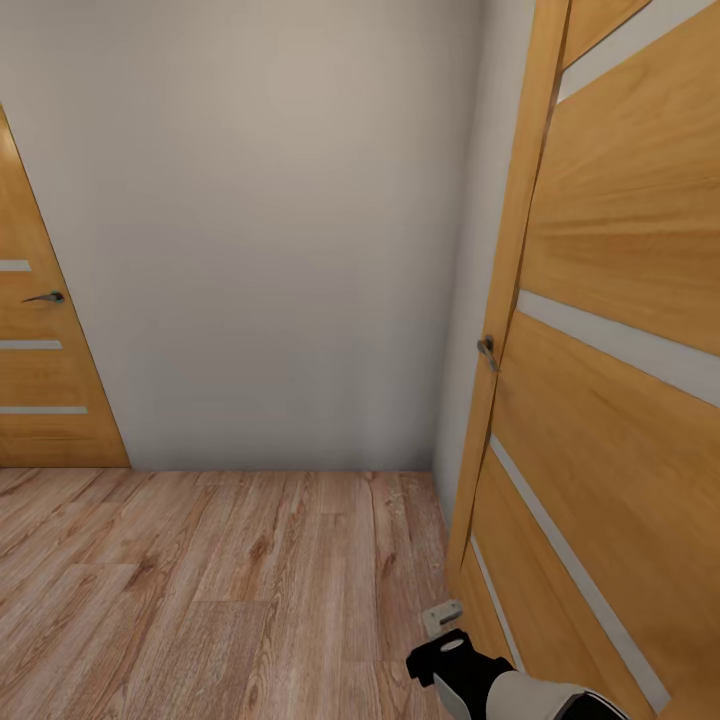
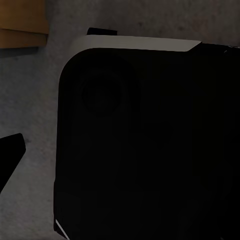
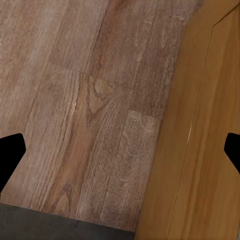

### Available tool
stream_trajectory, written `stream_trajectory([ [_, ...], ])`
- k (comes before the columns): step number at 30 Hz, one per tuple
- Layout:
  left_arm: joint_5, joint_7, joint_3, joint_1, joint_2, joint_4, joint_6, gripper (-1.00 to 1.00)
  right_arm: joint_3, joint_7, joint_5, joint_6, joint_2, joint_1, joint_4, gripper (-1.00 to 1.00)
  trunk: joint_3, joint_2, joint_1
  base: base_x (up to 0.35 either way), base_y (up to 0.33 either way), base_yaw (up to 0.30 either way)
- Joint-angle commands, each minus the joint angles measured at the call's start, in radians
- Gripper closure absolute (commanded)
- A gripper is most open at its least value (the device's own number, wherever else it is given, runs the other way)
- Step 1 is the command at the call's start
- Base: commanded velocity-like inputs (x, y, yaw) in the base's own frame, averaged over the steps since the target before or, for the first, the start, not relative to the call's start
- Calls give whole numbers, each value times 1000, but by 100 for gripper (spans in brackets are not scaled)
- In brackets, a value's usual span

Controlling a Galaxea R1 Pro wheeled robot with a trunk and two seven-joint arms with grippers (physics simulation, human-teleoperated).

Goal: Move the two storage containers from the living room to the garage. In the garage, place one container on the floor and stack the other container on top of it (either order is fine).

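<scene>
The two storage containers are out of view. My right arm [image 1: 500, 685] reaches in at the bottom right of the head view, close to an open oak door [image 1: 610, 400]. The right wrist view looks down on light wood-plank floor [image 3: 85, 100], and there my right gripper [image 3: 120, 155] is open and holds nothing, its dark fingertips [image 3: 10, 155] far apart. In the left wrist view, one dark fingertip [image 2: 10, 155] sits wide at the picture's edge over grey concrete floor [image 2: 30, 100]; the left gripper [image 2: 120, 155] looks open, with my own dark body [image 2: 145, 145] behind it.
A plain white wall [image 1: 270, 230] stands ahead, with wood-plank floor [image 1: 200, 590] before it. A second oak door [image 1: 40, 350] with frosted strips is shut at the left. The open door's edge [image 3: 200, 150] runs beside my right gripper, and a dark grey strip [image 3: 60, 227] borders the planks.
</scene>
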Motion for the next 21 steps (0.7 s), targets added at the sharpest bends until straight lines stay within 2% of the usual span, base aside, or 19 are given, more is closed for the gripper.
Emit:
stream_trajectory([
  [1,10,1,0,0,0,-1,0,-100,8,-2,-8,0,1,-1,2,-100,-1,-1,0,0,0,0],
  [21,10,1,0,0,0,-1,0,-100,9,1,-9,-10,1,0,2,-100,-1,-1,0,0,0,0],
])
